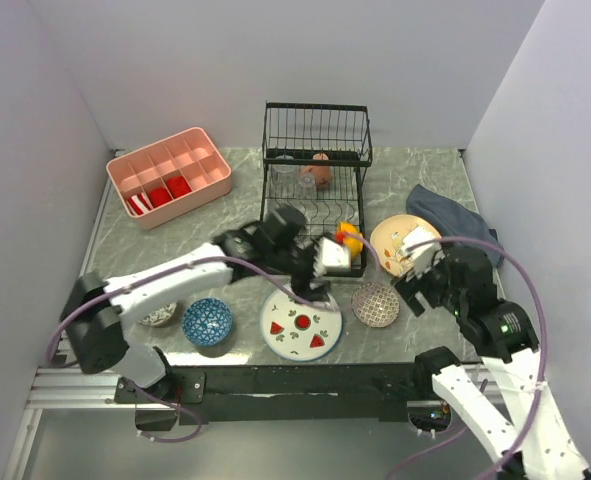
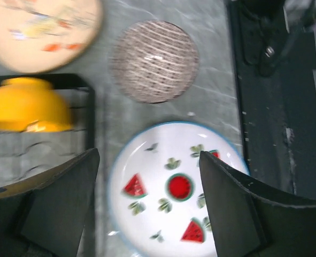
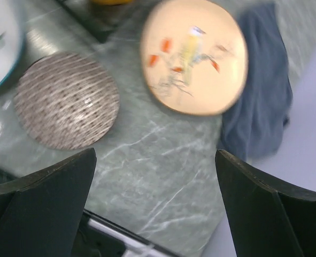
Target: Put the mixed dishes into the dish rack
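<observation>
Dish rack (image 1: 317, 130), left arm (image 1: 190, 268) across its front, pink tray (image 1: 180, 160) left

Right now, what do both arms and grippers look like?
Left arm and right arm: white link shells, black joints, a purple cable looped along each. Left gripper and right gripper: broad, wedge-shaped matte-black fingers.

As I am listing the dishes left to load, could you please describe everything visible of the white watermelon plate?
The white watermelon plate is round, apparently glazed ceramic, with a blue-green rim, red watermelon slices, a red centre motif and green sprigs. It lies flat, face up and empty on the marbled table, between the blue bowl and the brown patterned bowl. The left gripper hangs open above it, seemingly not touching.
</observation>
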{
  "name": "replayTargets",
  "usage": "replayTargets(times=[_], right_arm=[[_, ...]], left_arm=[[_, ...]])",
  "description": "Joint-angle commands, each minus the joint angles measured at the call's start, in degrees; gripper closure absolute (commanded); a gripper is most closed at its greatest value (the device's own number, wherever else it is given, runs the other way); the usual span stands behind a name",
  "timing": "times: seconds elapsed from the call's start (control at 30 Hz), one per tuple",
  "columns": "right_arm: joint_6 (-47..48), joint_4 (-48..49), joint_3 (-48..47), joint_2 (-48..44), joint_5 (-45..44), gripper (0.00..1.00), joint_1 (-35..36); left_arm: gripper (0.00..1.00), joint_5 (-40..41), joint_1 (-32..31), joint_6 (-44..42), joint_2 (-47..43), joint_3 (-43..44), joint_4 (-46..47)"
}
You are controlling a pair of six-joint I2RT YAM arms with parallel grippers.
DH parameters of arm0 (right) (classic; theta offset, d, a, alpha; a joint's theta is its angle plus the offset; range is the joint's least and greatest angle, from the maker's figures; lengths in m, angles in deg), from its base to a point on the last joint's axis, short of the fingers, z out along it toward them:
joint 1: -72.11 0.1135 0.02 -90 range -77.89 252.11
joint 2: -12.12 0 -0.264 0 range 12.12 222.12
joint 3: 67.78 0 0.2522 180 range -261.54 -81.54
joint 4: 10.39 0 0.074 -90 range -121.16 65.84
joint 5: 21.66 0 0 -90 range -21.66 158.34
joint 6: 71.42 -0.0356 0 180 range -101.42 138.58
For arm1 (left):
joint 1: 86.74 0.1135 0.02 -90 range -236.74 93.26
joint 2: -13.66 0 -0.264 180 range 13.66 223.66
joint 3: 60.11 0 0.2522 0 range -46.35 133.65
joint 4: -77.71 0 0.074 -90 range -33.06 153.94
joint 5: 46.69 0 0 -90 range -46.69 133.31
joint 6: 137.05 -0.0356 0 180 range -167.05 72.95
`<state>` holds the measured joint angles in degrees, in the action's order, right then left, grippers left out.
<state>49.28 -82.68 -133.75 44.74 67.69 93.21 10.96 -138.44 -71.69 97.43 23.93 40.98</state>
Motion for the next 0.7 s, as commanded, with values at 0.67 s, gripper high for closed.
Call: replayTargets(times=[0.67], right_arm=[[-17.6,8.16,-11.08,9.74,3.46,0.02,-30.33]], left_arm=[[0.47,10.92,-17.73,3.99,31.36,25.78,-8.94]])
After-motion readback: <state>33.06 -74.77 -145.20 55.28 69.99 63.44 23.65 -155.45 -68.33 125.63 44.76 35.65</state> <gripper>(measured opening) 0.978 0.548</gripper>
